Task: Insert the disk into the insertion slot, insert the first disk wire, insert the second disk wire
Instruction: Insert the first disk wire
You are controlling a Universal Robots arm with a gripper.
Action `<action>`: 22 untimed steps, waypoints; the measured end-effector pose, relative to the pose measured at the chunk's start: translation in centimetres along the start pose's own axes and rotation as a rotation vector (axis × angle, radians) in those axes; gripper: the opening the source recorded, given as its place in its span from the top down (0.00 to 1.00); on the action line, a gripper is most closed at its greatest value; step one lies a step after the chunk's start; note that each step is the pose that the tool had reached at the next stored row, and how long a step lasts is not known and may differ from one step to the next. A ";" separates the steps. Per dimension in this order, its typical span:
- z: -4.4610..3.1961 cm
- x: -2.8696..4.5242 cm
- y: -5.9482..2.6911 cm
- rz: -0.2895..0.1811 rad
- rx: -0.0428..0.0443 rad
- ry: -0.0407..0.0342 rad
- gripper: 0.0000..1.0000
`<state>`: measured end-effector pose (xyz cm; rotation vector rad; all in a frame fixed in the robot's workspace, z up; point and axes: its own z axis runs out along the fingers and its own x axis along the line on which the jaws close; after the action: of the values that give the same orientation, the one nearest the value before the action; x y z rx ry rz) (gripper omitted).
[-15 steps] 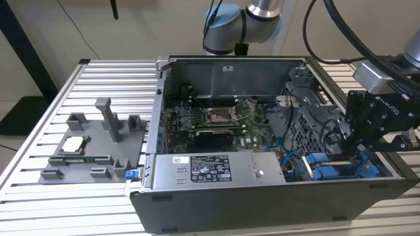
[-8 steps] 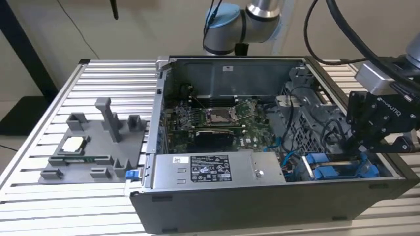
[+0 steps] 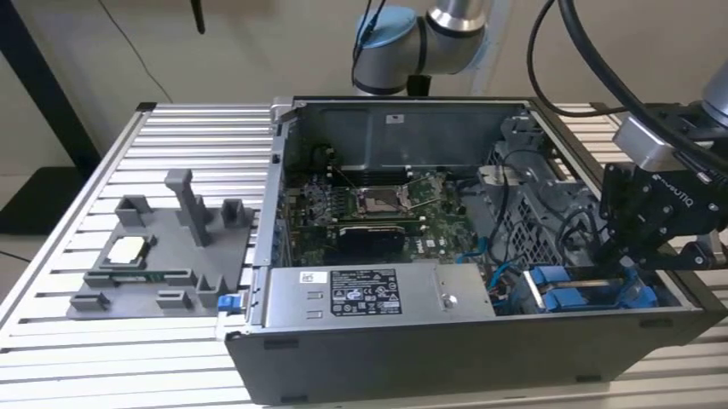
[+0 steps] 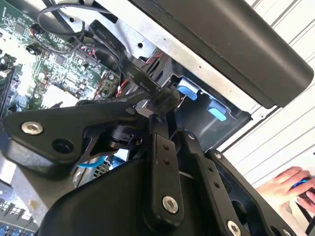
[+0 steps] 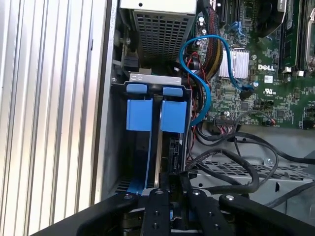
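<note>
Robotics lab, slotted aluminium table (image 3: 114, 375), opened computer case (image 3: 455, 366)

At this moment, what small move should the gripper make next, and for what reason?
I would judge a small opening of the jaws, to release the held part at the insertion slot. In the first wrist view the gripper is right at the slot, roughly in line with its blue pieces. The black cables lie close beside it, so any sideways motion may snag them.

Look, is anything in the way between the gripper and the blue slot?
Nothing visible is. The gripper sits right at the insertion slot. The blue cable and the black wires lie off to one side of it.
</note>
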<state>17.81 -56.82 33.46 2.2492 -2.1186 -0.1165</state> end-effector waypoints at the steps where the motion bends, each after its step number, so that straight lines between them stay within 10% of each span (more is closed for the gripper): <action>1: 0.00 0.00 0.00 0.000 0.0000 0.0000 0.81; 11: -2.30 -0.05 0.20 0.000 -0.0011 0.0004 0.67; 22: -2.41 -0.05 0.21 0.000 -0.0011 0.0003 0.67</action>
<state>17.81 -56.82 35.88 2.2484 -2.1180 -0.1174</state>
